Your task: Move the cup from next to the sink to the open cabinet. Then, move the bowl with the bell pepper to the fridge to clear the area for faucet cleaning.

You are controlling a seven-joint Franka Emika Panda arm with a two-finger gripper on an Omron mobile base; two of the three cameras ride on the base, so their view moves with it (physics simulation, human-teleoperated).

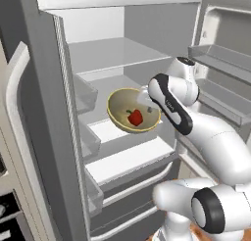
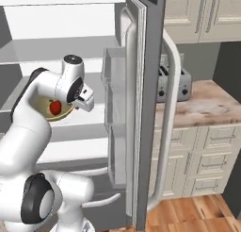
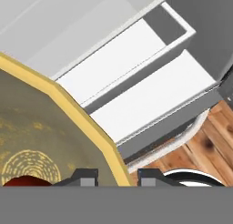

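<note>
Left base view: the fridge [image 1: 44, 112] stands open with its white shelves and door racks showing, and the white arm reaches into it from the lower right.
Bowl: the pale yellow-olive bowl [image 1: 132, 110] is held up inside the fridge, tilted so its inside faces the camera — it hangs above a white shelf [image 1: 130, 159], with no contact between bowl and shelf to be made out.
Bell pepper: the red bell pepper [image 1: 135, 117] lies in the bottom of the bowl, green stem up.
Right base view: the bowl [image 2: 52, 114] peeks out from behind the arm's wrist, the pepper [image 2: 55, 107] visible inside it; the fridge door [image 2: 143, 108] with its pale curved handle [image 2: 170, 108] stands edge-on just to the right.
Gripper: in the hand view the gripper [image 3: 117, 176] straddles the bowl's yellow rim [image 3: 86, 127], one dark fingertip [image 3: 84, 176] inside the wall and one outside — the fingers are clamped on the rim.
Beyond the fridge: a marbled counter [image 2: 207, 103] carries a grey toaster [image 2: 173, 82] under cream wall cabinets [image 2: 202, 14]; wooden floor [image 2: 197, 212] lies below.
</note>
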